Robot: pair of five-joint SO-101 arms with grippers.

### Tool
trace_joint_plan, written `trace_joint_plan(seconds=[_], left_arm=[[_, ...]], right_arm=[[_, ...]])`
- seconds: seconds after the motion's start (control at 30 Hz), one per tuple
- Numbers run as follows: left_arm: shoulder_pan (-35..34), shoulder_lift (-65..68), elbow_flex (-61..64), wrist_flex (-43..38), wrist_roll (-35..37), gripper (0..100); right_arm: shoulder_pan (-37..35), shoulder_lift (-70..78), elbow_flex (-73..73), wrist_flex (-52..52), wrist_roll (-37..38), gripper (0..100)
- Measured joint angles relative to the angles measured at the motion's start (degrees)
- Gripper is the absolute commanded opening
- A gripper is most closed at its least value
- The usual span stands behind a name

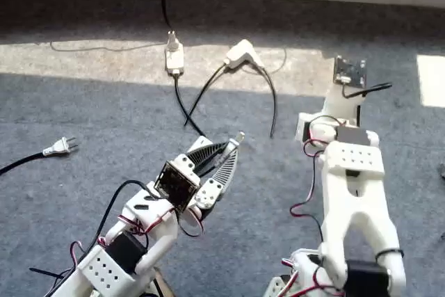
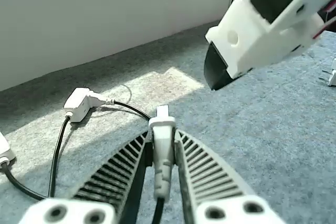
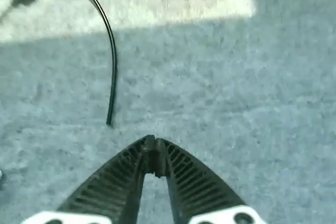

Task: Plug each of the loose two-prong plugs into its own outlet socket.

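Left fingers point(image 2: 126, 167) pinching plug point(image 2: 162, 150), prongs poking past tips; socket point(image 2: 79, 103) beyond, bare carpet point(image 2: 262, 145) between. Right fingers point(image 3: 126, 178) pressed together, cord end point(image 3: 109, 121) beyond tips.

Two arms, the left arm point(image 1: 135, 231) and the right arm point(image 1: 354, 179), with one tool each: left tool point(image 1: 233, 145), right tool point(image 3: 152, 150). Two white outlet sockets: left socket point(image 1: 174, 57), right socket point(image 1: 240, 53). Two two-prong plugs for certain: the held plug point(image 2: 163, 135) in the left tool and the loose plug point(image 1: 61, 146) on the carpet point(image 1: 83, 109). A small pronged white piece point(image 2: 331, 74) may be a third plug, but it is too cut off to tell.
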Motion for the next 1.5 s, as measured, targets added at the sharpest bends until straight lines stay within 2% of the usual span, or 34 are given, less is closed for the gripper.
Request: trace_joint_plan(seconds=[0.2, 0.37, 0.53, 0.63, 0.77, 0.87, 1.0, 1.2, 1.3, 1.5], left_arm=[[-1.8, 0.0, -0.4, 6.4, 0.0, 1], [-2.9, 0.0, -5.0, 16.4, 0.0, 1], [-10.2, 1.1, -15.0, 26.0, -0.1, 1], [-14.1, 6.3, -21.9, 31.4, -1.0, 1], [-16.9, 19.9, -33.6, 37.5, -6.8, 1], [-19.1, 33.7, -46.9, 44.3, -11.3, 1], [-19.3, 54.4, -69.5, 57.5, -15.8, 1], [-20.5, 85.7, -107.2, 80.3, -16.3, 1], [-20.1, 97.0, -119.1, 84.1, -10.5, 1], [-20.3, 107.0, -123.3, 84.8, 3.9, 1]], right_arm=[[0.7, 21.6, -0.8, -8.8, -0.4, 0.7], [1.5, 22.8, -2.2, -9.9, -0.4, 0.7], [1.6, 22.1, -0.3, -13.3, -0.4, 0.7], [1.6, 22.1, -0.3, -13.8, -0.4, 0.7], [1.6, 22.1, -0.3, -13.8, -0.4, 0.7], [1.6, 22.1, -0.3, -13.8, -0.4, 0.7], [1.6, 22.1, -0.3, -13.8, -0.4, 0.7], [1.6, 22.1, -0.3, -13.8, -0.4, 0.7], [1.6, 22.1, -0.3, -13.8, -0.4, 0.7], [1.6, 22.1, -0.3, -13.8, -0.4, 0.7]])
